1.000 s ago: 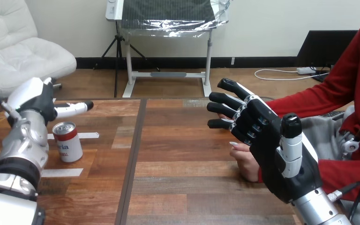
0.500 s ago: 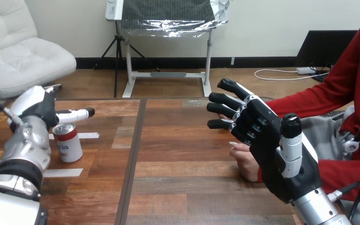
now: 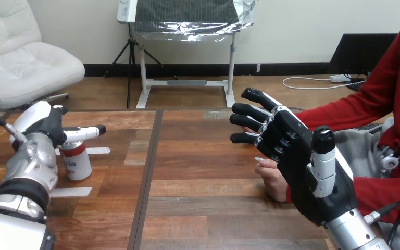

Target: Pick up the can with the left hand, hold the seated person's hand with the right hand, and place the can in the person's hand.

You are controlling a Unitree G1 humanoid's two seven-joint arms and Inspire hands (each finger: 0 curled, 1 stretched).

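A red and white can (image 3: 76,162) stands upright on the wooden table (image 3: 198,172) at the left. My left hand (image 3: 42,124) hovers just to the left of it, back of the hand toward me, with one straight finger (image 3: 85,132) reaching across the can's top. At the right, my right hand (image 3: 291,148) is raised with its fingers spread straight, open. The person's hand (image 3: 272,179) lies just behind and below it, mostly hidden, and I cannot tell whether the two touch.
Two strips of white tape (image 3: 70,191) lie on the table by the can. A dark seam (image 3: 147,172) runs down the table between the can and the person. The person's red sleeve (image 3: 385,190) rests at the right edge.
My left hand has dropped lower and slightly right, so its outstretched finger now covers the can's top. The right hand and the person's hand have not moved.
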